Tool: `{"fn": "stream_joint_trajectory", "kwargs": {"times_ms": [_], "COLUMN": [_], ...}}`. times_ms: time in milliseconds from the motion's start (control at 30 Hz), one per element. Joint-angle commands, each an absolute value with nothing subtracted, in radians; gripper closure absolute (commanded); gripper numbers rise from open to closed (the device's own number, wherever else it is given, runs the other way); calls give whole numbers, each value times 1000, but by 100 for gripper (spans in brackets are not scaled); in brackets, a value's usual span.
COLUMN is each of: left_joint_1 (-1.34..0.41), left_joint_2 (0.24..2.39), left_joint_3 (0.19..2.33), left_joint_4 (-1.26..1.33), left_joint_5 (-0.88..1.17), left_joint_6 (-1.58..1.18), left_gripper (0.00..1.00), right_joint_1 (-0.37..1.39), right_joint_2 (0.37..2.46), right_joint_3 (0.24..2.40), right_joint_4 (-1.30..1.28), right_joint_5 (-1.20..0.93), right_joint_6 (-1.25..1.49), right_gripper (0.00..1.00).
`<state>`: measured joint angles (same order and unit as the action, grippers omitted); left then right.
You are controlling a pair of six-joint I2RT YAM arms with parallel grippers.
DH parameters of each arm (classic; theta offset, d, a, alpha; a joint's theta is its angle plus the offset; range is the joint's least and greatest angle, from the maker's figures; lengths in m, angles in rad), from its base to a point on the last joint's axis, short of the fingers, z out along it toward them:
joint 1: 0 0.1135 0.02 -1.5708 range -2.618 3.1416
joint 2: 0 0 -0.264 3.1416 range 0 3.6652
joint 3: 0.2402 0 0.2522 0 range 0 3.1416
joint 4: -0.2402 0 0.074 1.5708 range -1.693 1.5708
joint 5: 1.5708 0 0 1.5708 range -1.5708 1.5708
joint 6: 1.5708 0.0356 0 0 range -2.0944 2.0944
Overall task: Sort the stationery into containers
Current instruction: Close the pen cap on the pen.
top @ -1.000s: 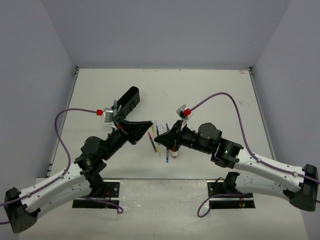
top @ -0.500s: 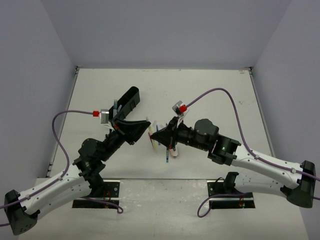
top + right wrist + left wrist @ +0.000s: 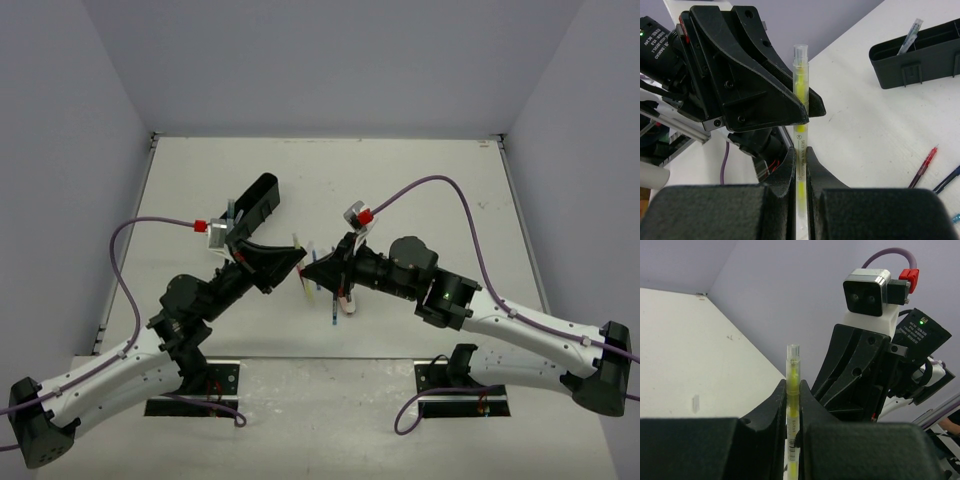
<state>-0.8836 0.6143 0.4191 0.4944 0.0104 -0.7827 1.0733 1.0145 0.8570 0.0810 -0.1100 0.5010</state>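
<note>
**Two grips on one pen: the handover is the weak point**

The right end effector [image 3: 801,150] is clamped on the lower barrel of a yellow pen [image 3: 800,85], which stands upright out of its fingers. The left end effector [image 3: 792,390] is closed on the same pen from the opposite side, fingers snug against the barrel. Both arms therefore hold the pen in the air, above the middle of the bench [image 3: 420,180].

The danger lies in the timing. If either arm pulls away while the other is clamped, the thin barrel could bend, twist askew or snap out of both grips. If one lets go while the other's hold is slight, the pen would likely drop among the loose stationery below, where a red pen [image 3: 924,167] lies.

The organiser tray [image 3: 262,192] sits at about ten o'clock, well apart, with a pale pen [image 3: 909,36] already in it. A pen carried tilted could catch its wall or a divider.
</note>
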Motion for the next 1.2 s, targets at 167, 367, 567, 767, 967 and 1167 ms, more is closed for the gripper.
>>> {"fn": "stream_joint_trajectory", "kwargs": {"times_ms": [167, 367, 567, 767, 967, 1167], "left_joint_1": [-882, -882, -882, -882, -882, -883], "left_joint_2": [624, 605, 590, 601, 602, 641], "left_joint_3": [438, 476, 513, 532, 578, 676], "left_joint_4": [548, 517, 486, 479, 403, 307], "left_joint_5": [116, 104, 108, 181, 179, 153], "left_joint_6": [-744, -711, -690, -660, -621, -576], "left_gripper": [100, 100, 100, 81, 50, 52], "right_joint_1": [1075, 1076, 1077, 1077, 1077, 1077], "right_joint_2": [1027, 1079, 1104, 1088, 1074, 1062], "right_joint_3": [905, 913, 930, 930, 926, 906], "right_joint_4": [161, 187, 188, 178, 137, 123], "right_joint_5": [-197, -249, -288, -297, -306, -324], "right_joint_6": [466, 465, 461, 451, 423, 411], "right_gripper": [79, 77, 94, 100, 100, 100]}}
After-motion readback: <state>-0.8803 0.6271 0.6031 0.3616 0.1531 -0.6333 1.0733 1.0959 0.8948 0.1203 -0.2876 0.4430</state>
